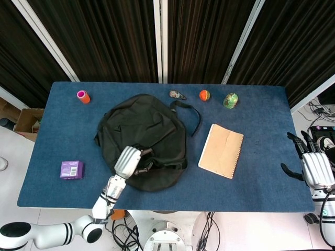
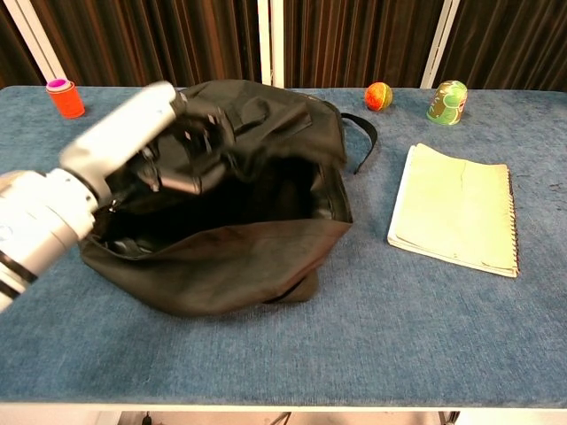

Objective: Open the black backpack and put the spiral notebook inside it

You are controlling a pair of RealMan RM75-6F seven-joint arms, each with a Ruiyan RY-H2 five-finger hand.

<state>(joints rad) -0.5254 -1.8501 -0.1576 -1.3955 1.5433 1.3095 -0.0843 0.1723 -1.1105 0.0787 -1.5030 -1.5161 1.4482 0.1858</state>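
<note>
The black backpack (image 1: 144,130) lies left of the table's middle, and in the chest view its mouth (image 2: 239,208) gapes open toward me, showing a dark inside. My left hand (image 2: 173,133) grips the bag's upper panel and holds it lifted; from the head view this hand (image 1: 129,162) sits at the bag's near edge. To the right of the bag, apart from it, the tan spiral notebook (image 1: 221,150) lies flat and closed, its spiral on the right side (image 2: 511,221). My right hand (image 1: 315,168) hangs off the table's right edge, fingers spread and holding nothing.
Along the far edge stand an orange cup with a pink top (image 1: 83,97), a small grey object (image 1: 178,94), an orange ball (image 1: 204,95) and a green can (image 1: 230,100). A purple box (image 1: 71,169) lies near the front left. The bag's strap (image 1: 196,117) curls toward the notebook.
</note>
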